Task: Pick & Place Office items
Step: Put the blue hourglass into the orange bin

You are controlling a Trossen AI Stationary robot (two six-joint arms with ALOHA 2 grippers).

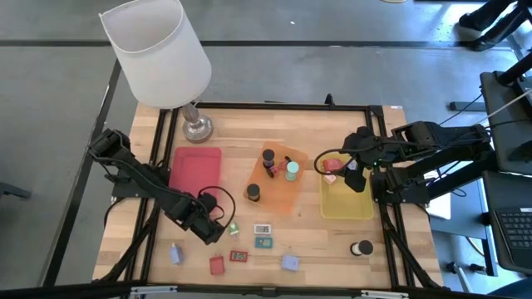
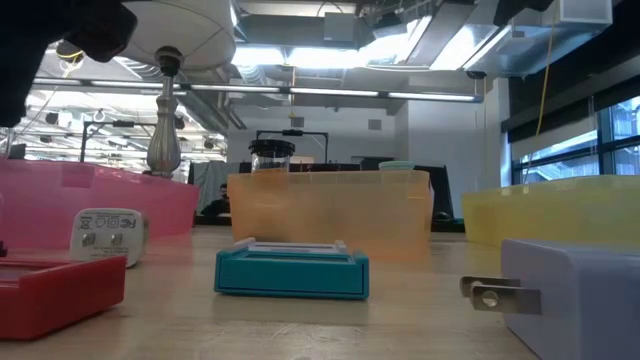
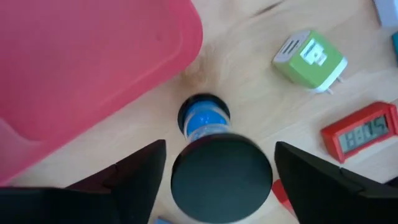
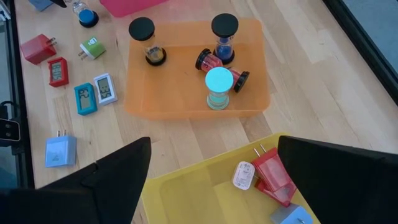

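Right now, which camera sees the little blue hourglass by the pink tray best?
The left wrist view: the blue hourglass fills the picture between the open left gripper fingers, beside the pink tray. The right wrist view shows it tiny and far off; high and low views hide it.

Left wrist view: open fingers over a black-capped bottle.

Showed the left gripper (image 3: 217,171) with fingers (image 3: 134,171) spread wide, astride an upright black-capped bottle (image 3: 214,158) with blue contents on bare wood. Pink tray (image 3: 81,68) just beside it. Farther off lay a green-and-white plug block (image 3: 311,59) and a red clock rectangle (image 3: 364,130).
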